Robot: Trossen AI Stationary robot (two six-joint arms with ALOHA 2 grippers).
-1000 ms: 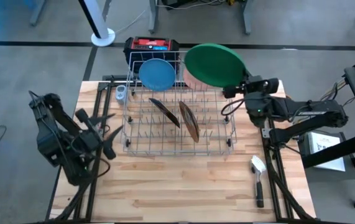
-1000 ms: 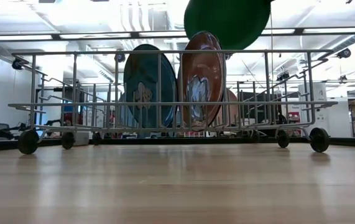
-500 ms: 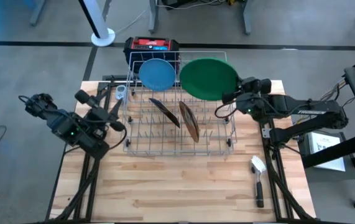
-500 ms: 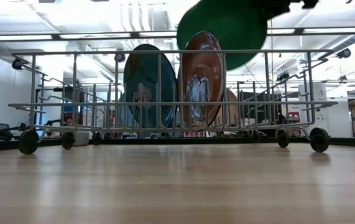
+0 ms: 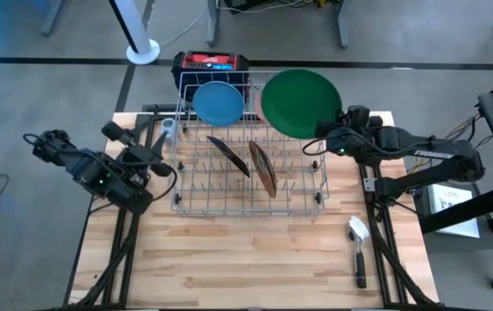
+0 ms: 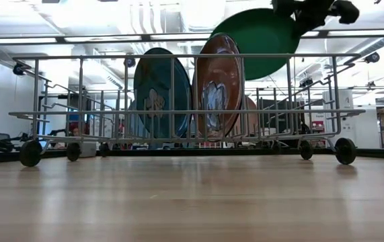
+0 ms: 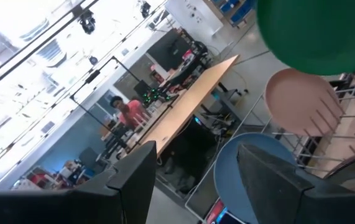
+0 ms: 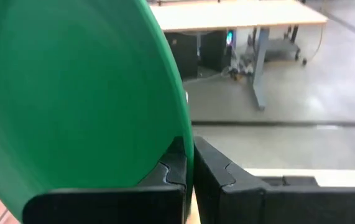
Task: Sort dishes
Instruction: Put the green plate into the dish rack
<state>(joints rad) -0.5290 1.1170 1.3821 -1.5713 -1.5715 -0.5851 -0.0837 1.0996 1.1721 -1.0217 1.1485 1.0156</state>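
Right gripper (image 5: 325,142) is pinching the green plate (image 5: 300,104) by its rim above the wire rack (image 5: 248,169); it should be tilting it upright, lining the edge between tines.

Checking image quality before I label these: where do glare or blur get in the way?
Low view: bright ceiling lights wash out the background behind the wire rack. Left wrist view: glare on the lit room; the green plate is soft. Right wrist view: that plate and the right gripper clamping its rim look slightly blurred.
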